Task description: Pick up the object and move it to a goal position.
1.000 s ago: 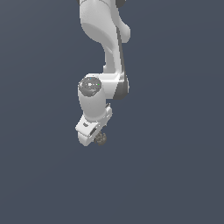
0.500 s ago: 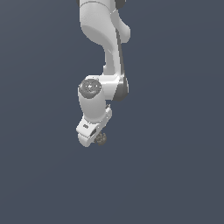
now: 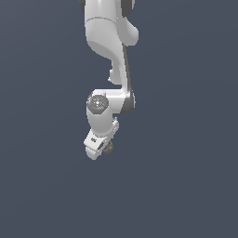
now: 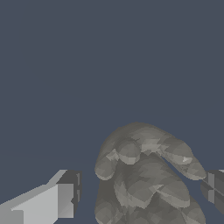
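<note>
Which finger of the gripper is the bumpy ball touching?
In the wrist view the object presses against the dark-padded finger. The pale finger opposite stands apart, with bare background between them.

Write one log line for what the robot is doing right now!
arm: one Panda | tool: fingers either side of object, contact unclear | object: bumpy grey-brown lump at tool tip | goal: not visible
</note>
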You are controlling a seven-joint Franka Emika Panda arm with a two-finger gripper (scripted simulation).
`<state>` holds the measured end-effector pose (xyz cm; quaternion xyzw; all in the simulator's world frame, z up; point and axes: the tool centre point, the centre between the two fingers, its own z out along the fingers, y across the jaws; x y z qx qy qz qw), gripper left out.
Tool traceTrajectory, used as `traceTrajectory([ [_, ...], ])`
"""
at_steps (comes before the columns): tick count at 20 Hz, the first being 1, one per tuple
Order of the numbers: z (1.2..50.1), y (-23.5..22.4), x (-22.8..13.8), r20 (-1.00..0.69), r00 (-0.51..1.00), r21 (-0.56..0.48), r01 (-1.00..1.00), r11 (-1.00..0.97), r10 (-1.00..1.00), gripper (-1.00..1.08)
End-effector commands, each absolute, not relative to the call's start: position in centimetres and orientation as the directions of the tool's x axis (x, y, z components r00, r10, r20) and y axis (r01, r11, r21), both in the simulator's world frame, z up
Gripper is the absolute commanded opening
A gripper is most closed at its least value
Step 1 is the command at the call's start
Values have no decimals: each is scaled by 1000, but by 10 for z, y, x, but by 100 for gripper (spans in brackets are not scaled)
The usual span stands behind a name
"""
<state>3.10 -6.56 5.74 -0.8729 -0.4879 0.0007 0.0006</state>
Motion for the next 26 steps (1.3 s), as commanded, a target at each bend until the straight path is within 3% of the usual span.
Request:
traceTrajectory([
  [1,55,-66,32,0,524,0,852,-524,852,100],
  [2,55,-66,32,0,524,0,852,-524,852,100],
  [3,55,-66,32,0,524,0,852,-524,852,-100],
  [17,59,-67,31,0,524,0,852,-524,852,-100],
  [26,95,-79,17,0,524,1,852,-524,852,-100],
])
